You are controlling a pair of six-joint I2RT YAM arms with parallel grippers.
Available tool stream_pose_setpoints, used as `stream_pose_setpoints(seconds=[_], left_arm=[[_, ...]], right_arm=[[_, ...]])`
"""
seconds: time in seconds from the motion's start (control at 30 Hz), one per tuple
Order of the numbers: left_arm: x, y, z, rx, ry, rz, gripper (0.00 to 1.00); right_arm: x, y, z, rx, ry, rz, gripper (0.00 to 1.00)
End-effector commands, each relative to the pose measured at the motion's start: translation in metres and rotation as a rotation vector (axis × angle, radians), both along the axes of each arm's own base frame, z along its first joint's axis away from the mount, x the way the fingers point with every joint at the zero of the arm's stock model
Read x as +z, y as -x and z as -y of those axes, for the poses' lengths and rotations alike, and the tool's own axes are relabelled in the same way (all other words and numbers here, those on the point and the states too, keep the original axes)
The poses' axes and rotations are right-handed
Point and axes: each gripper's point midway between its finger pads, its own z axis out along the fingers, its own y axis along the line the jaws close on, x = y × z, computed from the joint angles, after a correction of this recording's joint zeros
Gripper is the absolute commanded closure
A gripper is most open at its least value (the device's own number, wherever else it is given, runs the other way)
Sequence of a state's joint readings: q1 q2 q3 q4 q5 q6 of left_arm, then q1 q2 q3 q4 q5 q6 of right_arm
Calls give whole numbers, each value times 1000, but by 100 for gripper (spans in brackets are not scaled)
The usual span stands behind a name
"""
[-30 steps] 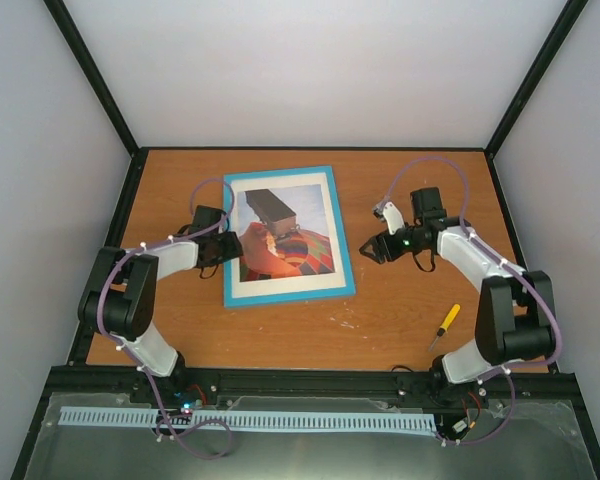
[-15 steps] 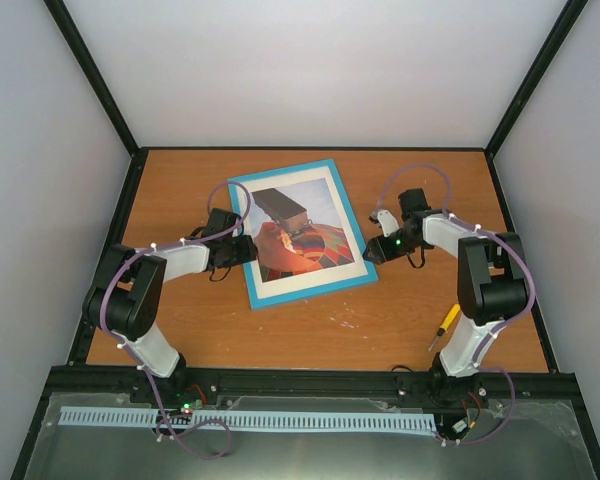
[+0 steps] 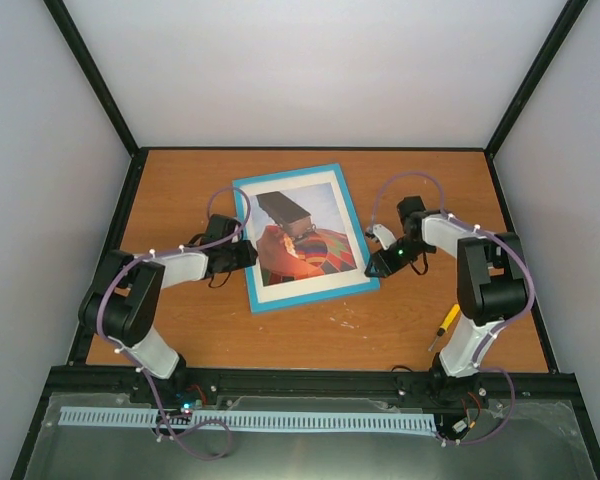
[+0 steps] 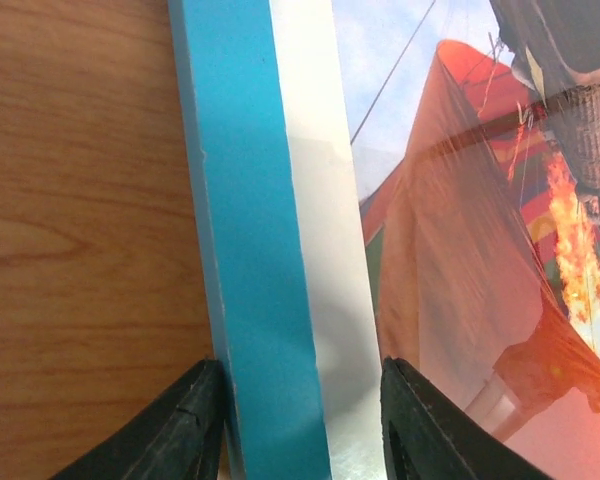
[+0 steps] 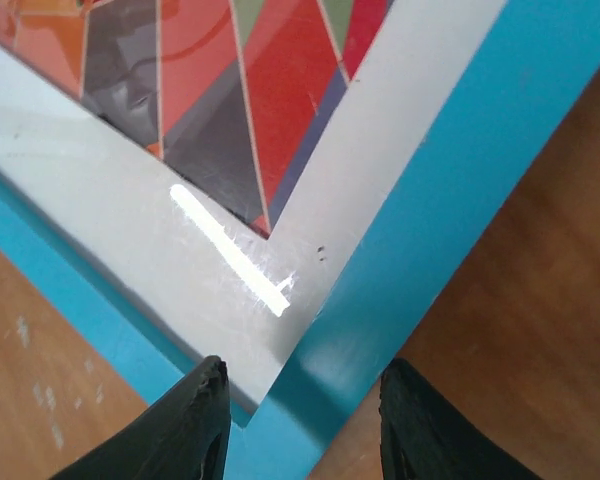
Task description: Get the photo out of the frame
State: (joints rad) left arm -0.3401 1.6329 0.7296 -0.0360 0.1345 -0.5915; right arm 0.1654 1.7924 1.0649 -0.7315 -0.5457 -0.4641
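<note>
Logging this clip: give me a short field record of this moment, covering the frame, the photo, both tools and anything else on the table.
frame: light-blue border, lying flat and face up on the table, skewed
photo: hot-air balloon print, inside the frame within a white mat
left tool: open, fingers straddling the frame's left border
right tool: open, over the frame's near right corner
screwdriver: yellow handle, beside the right arm, apart from the frame
task state: photo not yet out

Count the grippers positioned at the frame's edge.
2. The left gripper straddles the left border of the frame, jaws open. The right gripper sits open over its near right corner. Neither visibly clamps it.
</note>
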Motion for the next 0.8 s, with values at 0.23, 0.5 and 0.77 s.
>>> stream_pose_setpoints(seconds=[0.23,0.5,0.77], left_arm=[[8,50,43,-141,92,-8,58],[11,77,35,-65,97,-31,53],[87,96,21,-86,164,213,46]], right_arm=[[26,92,-16,288,-120,-87,56],[31,107,-2,337,-31,-10,56],[96,110,-12,499,-47,408,45]])
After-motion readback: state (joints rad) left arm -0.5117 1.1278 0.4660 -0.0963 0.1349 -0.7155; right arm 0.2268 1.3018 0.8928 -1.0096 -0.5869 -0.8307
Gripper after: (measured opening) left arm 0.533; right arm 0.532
